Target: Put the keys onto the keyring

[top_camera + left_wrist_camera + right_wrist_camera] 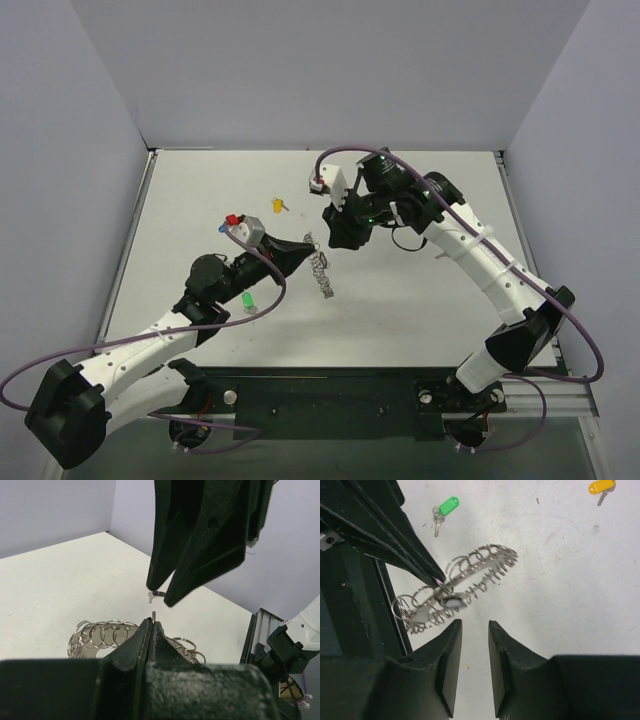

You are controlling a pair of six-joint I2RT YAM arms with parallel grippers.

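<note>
The keyring, a flat silver band edged with small wire loops, hangs in the air above mid-table. My left gripper is shut on one thin loop at the ring's near end; the right wrist view shows its tips pinching that loop. A small pale-headed key sits right under the loop; whether it is threaded I cannot tell. My right gripper hovers just short of it, open and holding nothing. A green key and a yellow key lie loose on the table.
The two grippers nearly touch tip to tip over the middle of the white table. The green key lies beside my left forearm and the yellow key behind it. Grey walls close in the back and sides.
</note>
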